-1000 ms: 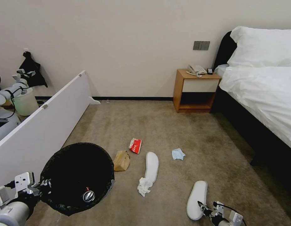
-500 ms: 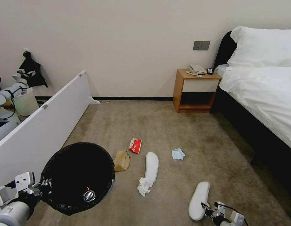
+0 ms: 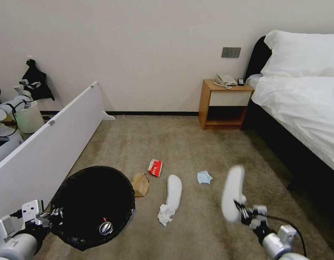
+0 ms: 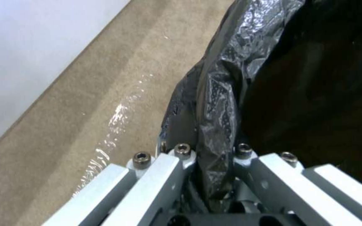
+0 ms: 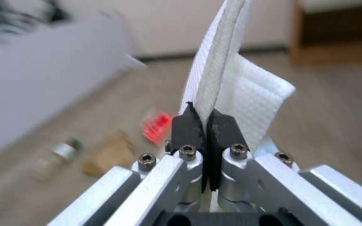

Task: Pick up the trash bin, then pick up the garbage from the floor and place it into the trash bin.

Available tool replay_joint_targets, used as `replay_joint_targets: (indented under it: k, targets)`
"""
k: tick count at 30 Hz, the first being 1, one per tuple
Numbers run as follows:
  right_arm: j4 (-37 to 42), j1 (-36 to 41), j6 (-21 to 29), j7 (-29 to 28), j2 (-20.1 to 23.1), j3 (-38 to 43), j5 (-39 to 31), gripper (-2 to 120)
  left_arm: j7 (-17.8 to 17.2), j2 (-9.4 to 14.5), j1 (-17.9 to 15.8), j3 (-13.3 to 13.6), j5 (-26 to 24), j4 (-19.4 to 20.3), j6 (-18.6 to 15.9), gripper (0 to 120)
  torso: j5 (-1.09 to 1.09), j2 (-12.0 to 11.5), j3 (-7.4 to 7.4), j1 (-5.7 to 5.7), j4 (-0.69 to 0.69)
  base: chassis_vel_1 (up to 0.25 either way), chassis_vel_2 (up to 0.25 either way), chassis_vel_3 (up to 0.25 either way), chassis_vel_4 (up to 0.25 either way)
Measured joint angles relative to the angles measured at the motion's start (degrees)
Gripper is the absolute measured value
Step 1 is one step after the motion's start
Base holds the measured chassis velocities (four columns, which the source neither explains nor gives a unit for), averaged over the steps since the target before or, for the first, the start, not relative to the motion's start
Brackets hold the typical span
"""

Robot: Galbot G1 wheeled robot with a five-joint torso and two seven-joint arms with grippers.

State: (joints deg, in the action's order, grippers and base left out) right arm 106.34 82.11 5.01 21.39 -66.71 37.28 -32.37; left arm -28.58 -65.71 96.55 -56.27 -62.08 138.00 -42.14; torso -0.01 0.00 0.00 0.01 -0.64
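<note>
The trash bin [image 3: 93,206], lined with a crinkly black bag, hangs at lower left with a crushed can [image 3: 105,228] inside. My left gripper [image 3: 53,216] is shut on its rim; in the left wrist view the fingers [image 4: 183,157] pinch the bag fold [image 4: 216,103]. My right gripper [image 3: 242,211] is shut on a white slipper [image 3: 233,195], held upright above the carpet; the black pads [image 5: 185,125] clamp the slipper's sole [image 5: 218,62]. On the floor lie the other slipper [image 3: 174,191], a tissue [image 3: 166,213], a brown paper bag [image 3: 140,184], a red packet [image 3: 155,167] and a blue mask [image 3: 204,177].
A long white panel [image 3: 55,144] slants along the left, with a pale bucket [image 3: 29,117] behind it. A wooden nightstand [image 3: 226,104] stands at the back wall and a bed [image 3: 304,108] runs down the right. Open carpet lies between them.
My right gripper has risen and swung forward, lifting the slipper off the carpet and standing it on end. The bin in my left gripper has shifted slightly.
</note>
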Motion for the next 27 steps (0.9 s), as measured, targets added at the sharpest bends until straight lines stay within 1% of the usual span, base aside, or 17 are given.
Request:
replay_joint_targets:
  k: [1,2,4,5,7,11,13,14,15,16,17,18,19,21,22,24,27]
  targets:
    - [2.32,-0.9,-1.12,0.6,2.2,-1.49,-1.47,0,-0.04,0.11,0.04,0.18,-0.02,0.02,0.0,3,0.01,0.0,0.0,0.0,0.0,0.0,0.0,0.0,0.0]
    - [2.32,-0.9,-1.12,0.6,2.2,-1.49,-1.47,0,-0.04,0.11,0.04,0.18,-0.02,0.02,0.0,3,0.01,0.0,0.0,0.0,0.0,0.0,0.0,0.0,0.0]
    - [6.53,-3.28,-3.42,1.56,6.32,-5.49,-6.08,0,-0.23,0.21,0.16,0.54,-0.07,0.03,0.0,3,0.01,0.0,0.0,0.0,0.0,0.0,0.0,0.0,0.0]
    - [6.53,-3.28,-3.42,1.56,6.32,-5.49,-6.08,0,-0.23,0.21,0.16,0.54,-0.07,0.03,0.0,3,0.01,0.0,0.0,0.0,0.0,0.0,0.0,0.0,0.0]
    - [9.07,-5.98,-6.06,3.14,9.13,-8.92,-8.84,0,-0.5,0.39,0.29,0.93,-0.11,0.03,0.0,3,0.0,0.0,0.0,0.0,0.0,0.0,0.0,0.0,0.0]
    - [10.17,-10.02,-8.96,5.65,11.02,-12.41,-10.53,0,-0.8,0.62,0.39,1.43,-0.24,0.02,0.0,3,0.01,0.0,0.0,0.0,-0.01,0.0,0.0,0.0,0.0]
    - [10.71,-14.24,-10.54,7.06,11.92,-15.85,-12.57,0,-1.09,0.78,0.55,1.73,-0.76,0.0,0.0,3,0.01,0.0,0.0,0.0,-0.02,0.0,0.0,0.0,0.0]
    - [10.92,-18.52,-11.54,7.91,12.44,-19.63,-14.56,0,-1.23,0.89,0.69,1.94,-1.21,-0.03,0.0,3,0.0,0.0,0.0,0.0,0.0,0.0,0.0,0.0,0.0]
    - [10.92,-18.52,-11.54,7.91,12.44,-19.63,-14.56,0,-1.23,0.89,0.69,1.94,-1.21,-0.03,0.0,3,0.0,0.0,0.0,0.0,0.0,0.0,0.0,0.0,0.0]
    - [10.38,-22.72,-12.76,8.81,12.49,-23.57,-15.56,0,-1.34,1.06,0.8,2.07,-1.58,-0.14,0.0,3,0.0,0.0,0.0,0.0,0.01,0.0,0.0,0.0,0.0]
    - [10.38,-22.72,-12.76,8.81,12.49,-23.57,-15.56,0,-1.34,1.06,0.8,2.07,-1.58,-0.14,0.0,3,0.0,0.0,0.0,0.0,0.01,0.0,0.0,0.0,0.0]
    - [8.94,-26.89,-13.79,9.72,11.9,-27.99,-16.18,0,-1.49,1.26,0.88,2.17,-1.97,-0.28,0.0,3,0.0,0.0,0.0,0.0,-0.01,0.0,0.0,0.0,0.0]
    - [8.94,-26.89,-13.79,9.72,11.9,-27.99,-16.18,0,-1.49,1.26,0.88,2.17,-1.97,-0.28,0.0,3,0.0,0.0,0.0,0.0,-0.01,0.0,0.0,0.0,0.0]
    - [5.29,-33.4,-15.29,11.45,9.61,-34.38,-16.51,0,-1.58,1.49,0.98,2.32,-2.27,-0.46,0.0,3,0.0,0.0,0.0,0.0,0.0,0.0,0.0,0.0,0.0]
    - [5.29,-33.4,-15.29,11.45,9.61,-34.38,-16.51,0,-1.58,1.49,0.98,2.32,-2.27,-0.46,0.0,3,0.0,0.0,0.0,0.0,0.0,0.0,0.0,0.0,0.0]
    - [1.54,-39.18,-16.42,13.37,5.86,-39.88,-16.41,0,-1.6,1.6,1.13,2.41,-2.29,-0.72,0.0,3,-0.01,0.0,0.01,0.0,0.01,0.0,0.0,0.0,0.0]
    - [0.34,-40.86,-16.91,13.96,4.38,-41.55,-16.34,0,-1.61,1.61,1.2,2.41,-2.28,-0.8,0.0,3,-0.01,0.0,0.0,0.0,0.01,0.0,0.0,0.0,0.0]
